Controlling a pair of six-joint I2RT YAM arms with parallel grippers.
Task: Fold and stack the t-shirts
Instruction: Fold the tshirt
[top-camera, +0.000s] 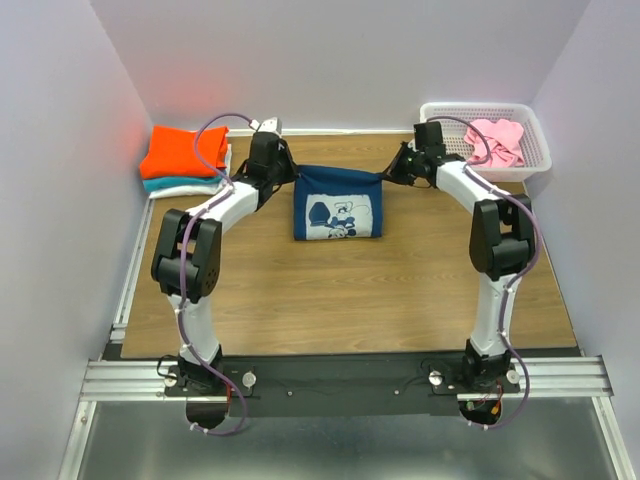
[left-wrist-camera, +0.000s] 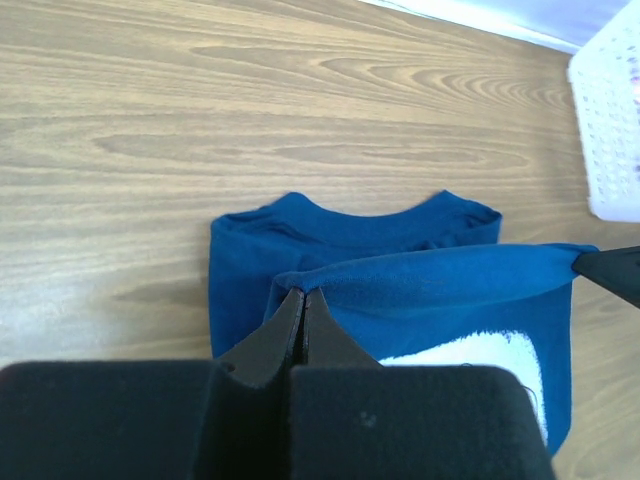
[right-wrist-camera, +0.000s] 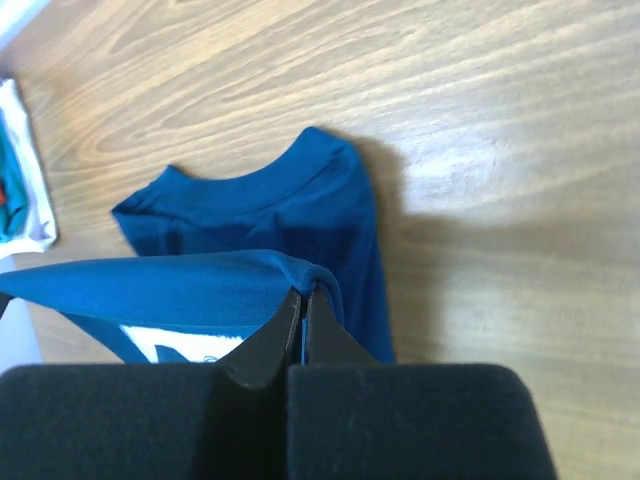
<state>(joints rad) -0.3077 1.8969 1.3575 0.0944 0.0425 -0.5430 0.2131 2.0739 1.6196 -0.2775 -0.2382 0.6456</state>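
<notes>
A navy-blue t-shirt (top-camera: 338, 205) with a white cartoon print hangs stretched between both grippers over the far middle of the table. My left gripper (top-camera: 292, 178) is shut on its left upper corner, my right gripper (top-camera: 386, 177) shut on the right one. In the left wrist view the pinched fold (left-wrist-camera: 430, 280) runs rightward from my left gripper (left-wrist-camera: 303, 292), with the collar (left-wrist-camera: 350, 215) lying on the wood below. The right wrist view shows my right gripper (right-wrist-camera: 304, 292) gripping the same edge of the navy t-shirt (right-wrist-camera: 180, 280). Orange (top-camera: 184, 150), teal (top-camera: 180, 184) and white tees lie folded in a stack at the far left.
A white lattice basket (top-camera: 532, 140) stands at the far right corner with a pink tee (top-camera: 497, 140) inside. Grey walls close in the left, right and back. The basket's wall (left-wrist-camera: 610, 120) appears at the right of the left wrist view.
</notes>
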